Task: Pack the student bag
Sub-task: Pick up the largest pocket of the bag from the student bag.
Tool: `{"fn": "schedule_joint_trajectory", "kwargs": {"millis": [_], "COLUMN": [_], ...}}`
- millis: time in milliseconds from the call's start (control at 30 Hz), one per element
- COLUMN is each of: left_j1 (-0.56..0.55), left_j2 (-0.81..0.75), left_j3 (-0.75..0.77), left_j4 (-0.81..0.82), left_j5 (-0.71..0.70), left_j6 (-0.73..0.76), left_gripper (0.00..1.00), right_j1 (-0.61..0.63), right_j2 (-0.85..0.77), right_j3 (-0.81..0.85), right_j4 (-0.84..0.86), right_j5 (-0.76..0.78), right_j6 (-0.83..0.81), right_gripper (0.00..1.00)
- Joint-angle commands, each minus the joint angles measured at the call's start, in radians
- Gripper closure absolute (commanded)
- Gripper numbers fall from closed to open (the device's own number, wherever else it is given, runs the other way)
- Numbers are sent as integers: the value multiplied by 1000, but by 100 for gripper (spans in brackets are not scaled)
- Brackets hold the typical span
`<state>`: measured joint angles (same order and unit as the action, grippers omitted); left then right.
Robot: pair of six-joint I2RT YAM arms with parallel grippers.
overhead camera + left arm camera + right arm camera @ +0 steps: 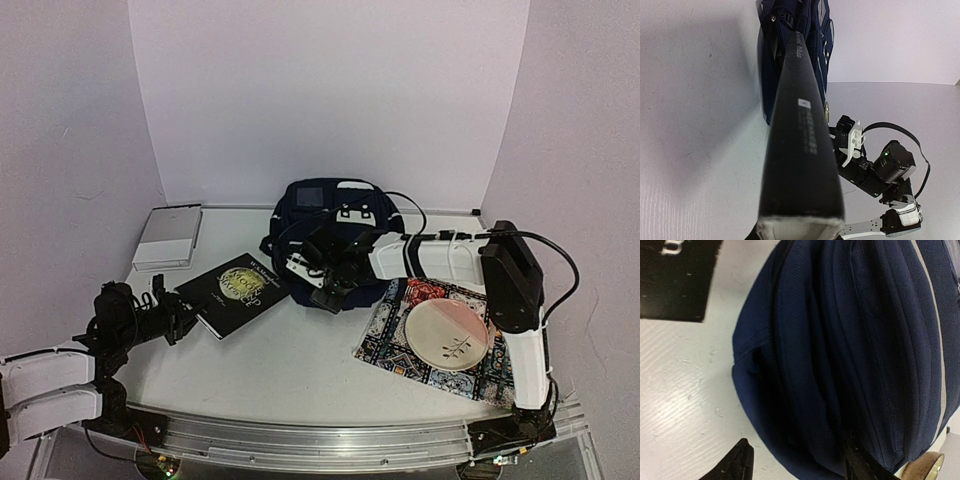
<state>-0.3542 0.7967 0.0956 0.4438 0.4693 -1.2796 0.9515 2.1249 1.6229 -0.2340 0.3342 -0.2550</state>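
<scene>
The student bag (pixel 338 222), dark navy with white patches, lies at the back middle of the table. A black book (pixel 234 290) with a gold cover emblem lies tilted to its left. My left gripper (pixel 183 318) is shut on the book's near corner. In the left wrist view the book's spine (pixel 802 150) runs from the gripper (pixel 801 229) up toward the bag (pixel 790 30). My right gripper (pixel 308 270) is open at the bag's front-left edge. Its fingertips (pixel 737 465) straddle the bag's navy fabric (pixel 855 340) without closing on it.
A flat white box (pixel 168 237) lies at the back left. A patterned mat (pixel 400 335) with a pale plate (pixel 447 335) on it lies at the front right, under the right arm. White walls close in the table on three sides.
</scene>
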Motion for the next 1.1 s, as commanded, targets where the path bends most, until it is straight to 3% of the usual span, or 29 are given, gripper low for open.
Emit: {"fn": "schedule_joint_trajectory", "kwargs": {"millis": [0, 100, 300, 900, 1067], "left_j1": [3, 3, 3, 3, 3], "left_j2": [-37, -40, -32, -36, -20], "left_j3": [40, 38, 40, 36, 40], "left_j4": [112, 109, 108, 108, 108], "left_j5": [8, 7, 8, 12, 15], "left_j6": [20, 19, 23, 21, 25], "left_gripper": [100, 100, 100, 100, 100], "right_j1": [-10, -13, -13, -50, -46], "right_j2": [-9, -27, -69, 27, -8], "right_j3": [58, 58, 51, 98, 72], "right_j4": [-24, -22, -22, -22, -21], "right_j5": [140, 121, -13, 141, -46], "right_j6": [26, 27, 37, 48, 33], "right_gripper": [44, 45, 33, 36, 34]}}
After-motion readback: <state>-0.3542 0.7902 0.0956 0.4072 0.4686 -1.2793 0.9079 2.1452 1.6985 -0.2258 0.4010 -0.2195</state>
